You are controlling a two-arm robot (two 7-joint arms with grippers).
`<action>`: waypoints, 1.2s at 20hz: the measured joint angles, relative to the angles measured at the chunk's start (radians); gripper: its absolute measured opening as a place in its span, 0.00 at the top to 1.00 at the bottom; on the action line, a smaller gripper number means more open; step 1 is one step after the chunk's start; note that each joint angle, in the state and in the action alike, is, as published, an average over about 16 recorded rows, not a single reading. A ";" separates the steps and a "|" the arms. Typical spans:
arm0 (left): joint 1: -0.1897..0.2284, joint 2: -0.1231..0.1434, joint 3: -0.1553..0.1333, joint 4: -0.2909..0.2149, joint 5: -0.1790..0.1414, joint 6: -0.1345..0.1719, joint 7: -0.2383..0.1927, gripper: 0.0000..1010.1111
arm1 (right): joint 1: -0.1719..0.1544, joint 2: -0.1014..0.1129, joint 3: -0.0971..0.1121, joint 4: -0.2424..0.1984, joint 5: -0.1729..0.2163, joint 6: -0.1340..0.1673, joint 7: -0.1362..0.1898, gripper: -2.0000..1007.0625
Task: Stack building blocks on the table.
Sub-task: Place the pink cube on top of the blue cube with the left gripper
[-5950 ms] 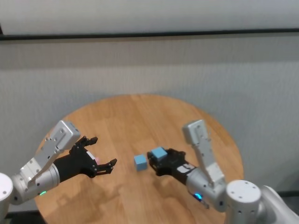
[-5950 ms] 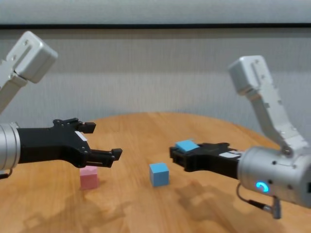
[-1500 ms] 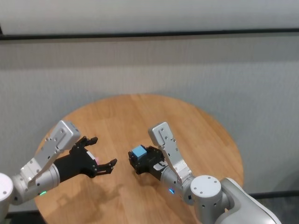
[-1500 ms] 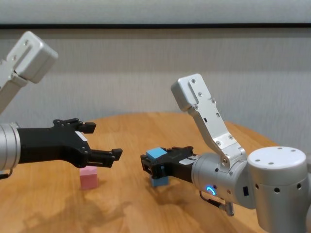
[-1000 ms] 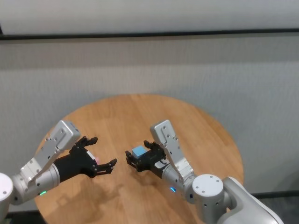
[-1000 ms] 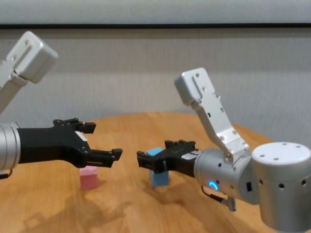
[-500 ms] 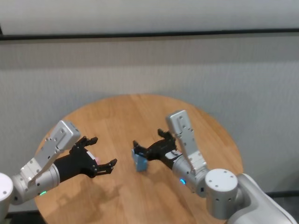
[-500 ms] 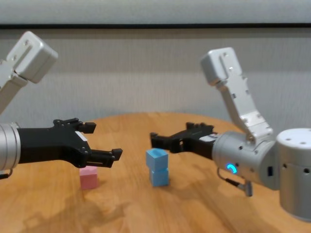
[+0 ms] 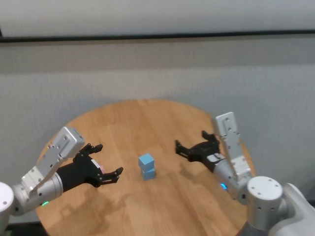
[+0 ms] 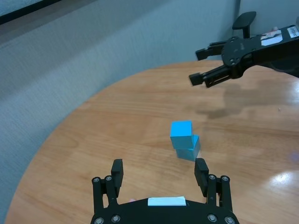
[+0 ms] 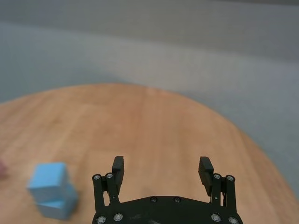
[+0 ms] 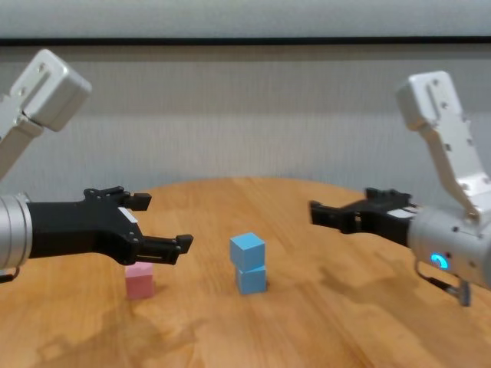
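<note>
Two light blue blocks stand stacked at the middle of the table (image 9: 147,120), the upper one (image 9: 145,160) turned a little on the lower one (image 9: 148,173). The stack also shows in the chest view (image 12: 248,251), the left wrist view (image 10: 181,129) and the right wrist view (image 11: 46,176). The pink block (image 12: 140,280) sits on the table left of the stack, under my left gripper (image 12: 165,220), which hovers open and empty. My right gripper (image 12: 340,201) is open and empty, off to the right of the stack and above the table.
The round table's edge curves close behind and right of my right gripper (image 9: 189,141). A grey wall (image 9: 157,73) stands behind the table. Bare wood (image 12: 307,314) lies in front of the stack.
My right gripper opened, left its blue block on top of the other blue block, and drew back to the right. My left arm has not moved.
</note>
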 joint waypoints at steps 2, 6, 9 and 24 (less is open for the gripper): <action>0.000 0.000 0.000 0.000 0.000 0.000 0.000 0.01 | -0.003 0.012 0.014 0.001 0.003 0.000 -0.003 0.00; 0.000 0.000 0.000 0.000 0.000 0.000 0.000 0.01 | -0.007 0.032 0.034 0.008 0.007 0.000 -0.004 0.00; 0.000 0.000 0.000 0.000 0.000 0.000 -0.001 0.01 | -0.007 0.040 0.044 0.014 0.009 0.001 -0.003 0.00; 0.016 0.020 -0.010 0.067 0.001 -0.004 -0.002 0.01 | -0.005 0.046 0.049 0.024 0.009 0.001 0.000 0.00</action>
